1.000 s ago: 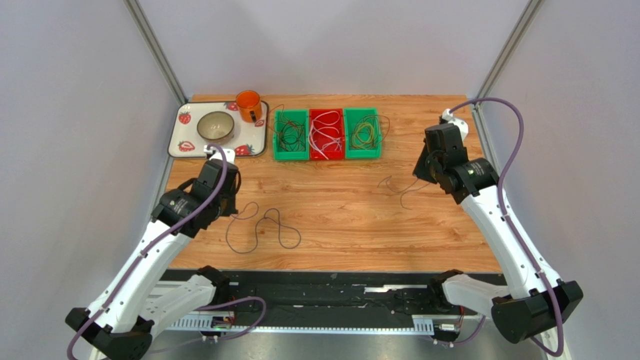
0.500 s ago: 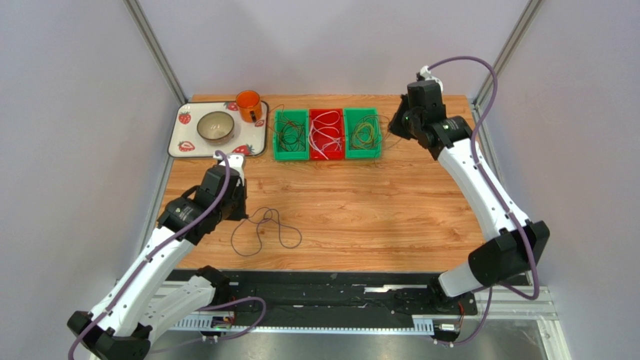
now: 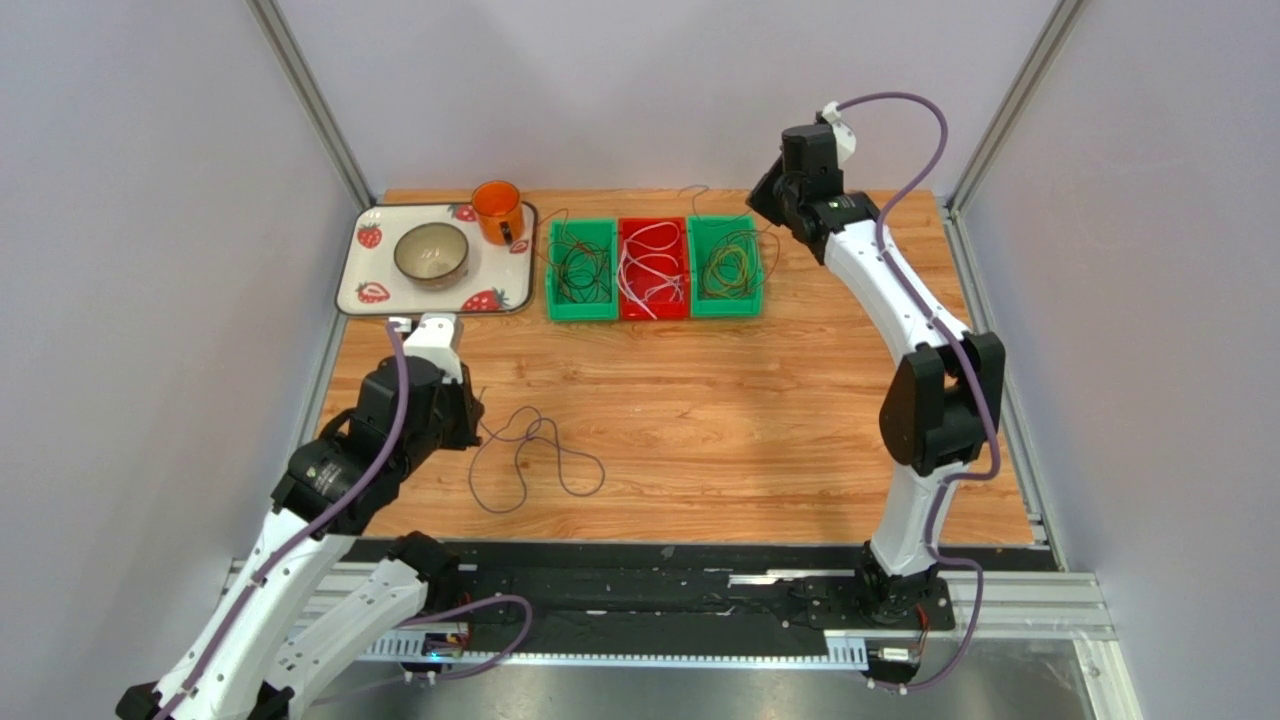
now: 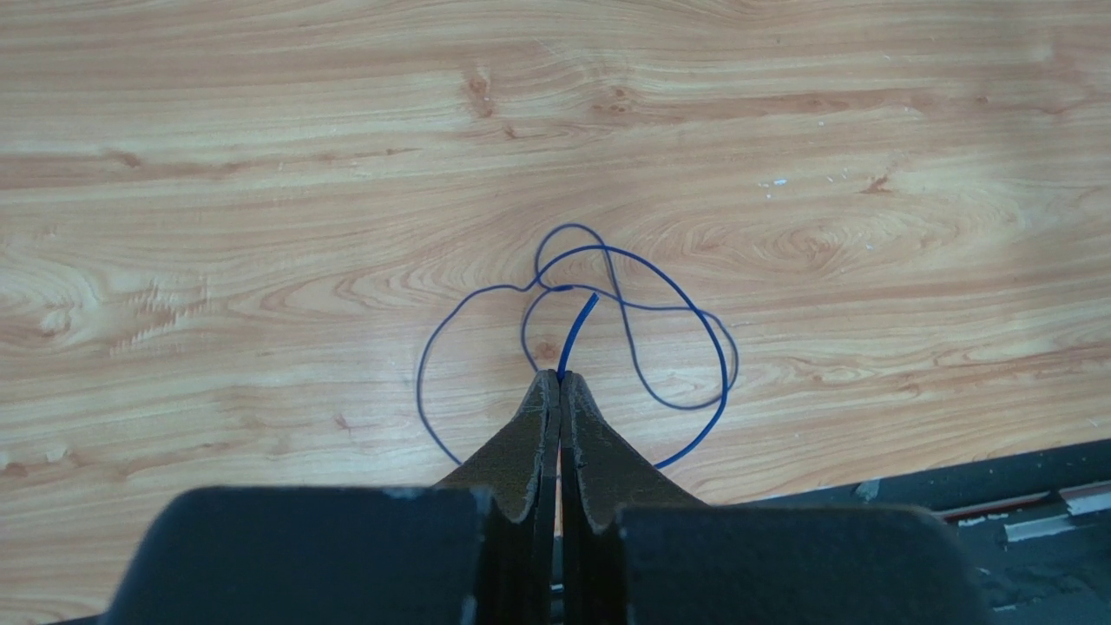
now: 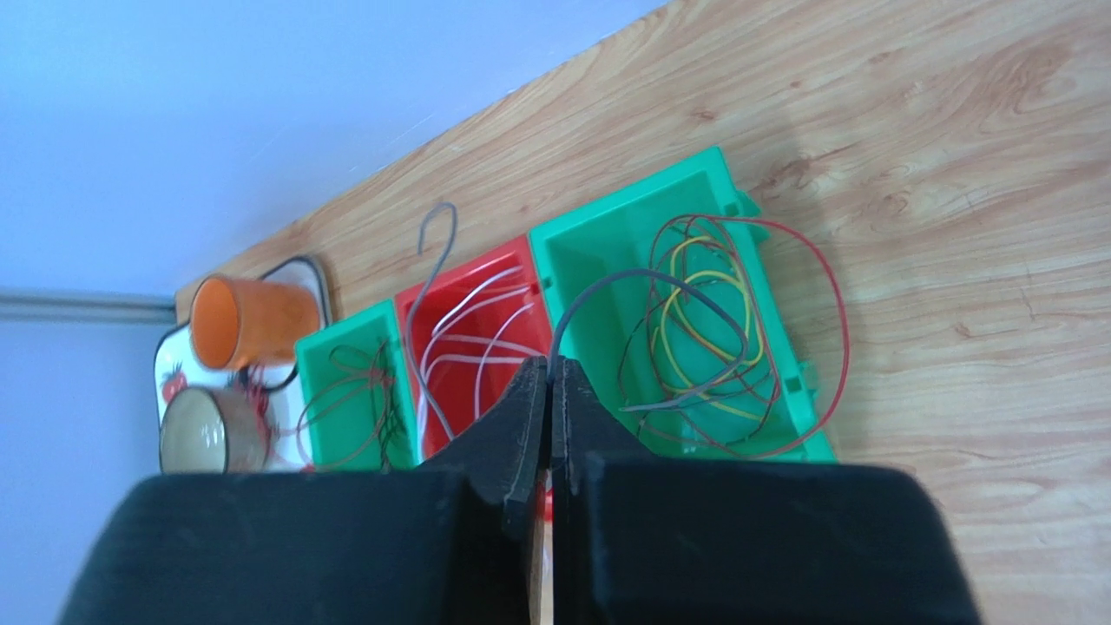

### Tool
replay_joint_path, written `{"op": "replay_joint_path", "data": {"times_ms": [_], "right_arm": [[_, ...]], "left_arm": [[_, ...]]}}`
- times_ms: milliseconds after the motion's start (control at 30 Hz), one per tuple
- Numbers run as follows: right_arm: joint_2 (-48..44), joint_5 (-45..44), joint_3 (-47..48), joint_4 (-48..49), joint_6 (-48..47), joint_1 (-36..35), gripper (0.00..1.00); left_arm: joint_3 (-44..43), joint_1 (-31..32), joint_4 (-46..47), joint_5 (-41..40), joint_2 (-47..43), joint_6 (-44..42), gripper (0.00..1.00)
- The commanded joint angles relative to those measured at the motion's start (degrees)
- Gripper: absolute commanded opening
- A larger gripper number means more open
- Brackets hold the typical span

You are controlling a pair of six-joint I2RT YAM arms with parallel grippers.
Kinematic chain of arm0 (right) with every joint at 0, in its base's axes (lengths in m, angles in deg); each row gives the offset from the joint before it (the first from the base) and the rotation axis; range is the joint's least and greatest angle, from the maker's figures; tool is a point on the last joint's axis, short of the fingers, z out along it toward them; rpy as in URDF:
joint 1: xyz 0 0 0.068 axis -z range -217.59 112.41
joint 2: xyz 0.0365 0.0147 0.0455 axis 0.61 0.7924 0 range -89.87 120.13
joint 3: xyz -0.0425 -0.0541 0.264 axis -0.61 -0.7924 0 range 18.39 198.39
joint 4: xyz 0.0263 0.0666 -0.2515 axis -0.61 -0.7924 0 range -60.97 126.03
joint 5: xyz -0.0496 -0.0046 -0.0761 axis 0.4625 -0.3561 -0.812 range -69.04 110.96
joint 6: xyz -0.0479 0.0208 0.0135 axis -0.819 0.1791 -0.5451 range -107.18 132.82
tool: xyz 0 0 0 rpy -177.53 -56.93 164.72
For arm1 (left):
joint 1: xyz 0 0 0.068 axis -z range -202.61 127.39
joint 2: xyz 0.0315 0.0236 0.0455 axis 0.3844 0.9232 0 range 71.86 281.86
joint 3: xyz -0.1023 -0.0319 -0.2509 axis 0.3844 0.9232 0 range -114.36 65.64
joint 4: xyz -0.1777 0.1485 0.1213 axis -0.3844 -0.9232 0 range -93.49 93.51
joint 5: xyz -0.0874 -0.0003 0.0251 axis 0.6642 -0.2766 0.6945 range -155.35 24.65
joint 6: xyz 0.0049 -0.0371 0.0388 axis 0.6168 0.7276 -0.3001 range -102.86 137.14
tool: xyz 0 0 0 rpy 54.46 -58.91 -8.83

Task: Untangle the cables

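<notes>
Progress, apparently late: most cables (image 3: pixel 649 270) lie sorted in three bins (image 3: pixel 583 224), the right end effector (image 5: pixel 549 371) pinches a grey cable (image 5: pixel 623 274) above the end green bin (image 5: pixel 626 215), and the left end effector (image 4: pixel 560 380) grips the tip of a blue cable (image 4: pixel 578 335) lying looped on the counter (image 3: pixel 751 420), not yet freed.

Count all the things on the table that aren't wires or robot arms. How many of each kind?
Green bins: 2
Red bin: 1
Orange mug: 1
Bowl: 1
Strawberry-print tray: 1
Total: 6
</notes>
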Motion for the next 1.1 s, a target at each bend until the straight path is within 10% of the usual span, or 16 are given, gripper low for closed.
{"op": "replay_joint_path", "data": {"times_ms": [0, 1067], "right_arm": [[4.63, -1.47, 1.19, 6.66, 6.14, 3.45, 0.0], [-12.74, -5.44, -14.86, 12.35, -13.81, -5.05, 0.0]], "left_arm": [[0.13, 0.12, 1.32, -0.47, 0.21, 0.68, 0.0], [-0.05, 0.12, 0.7, -2.14, -0.41, 1.12, 0.0]]}}
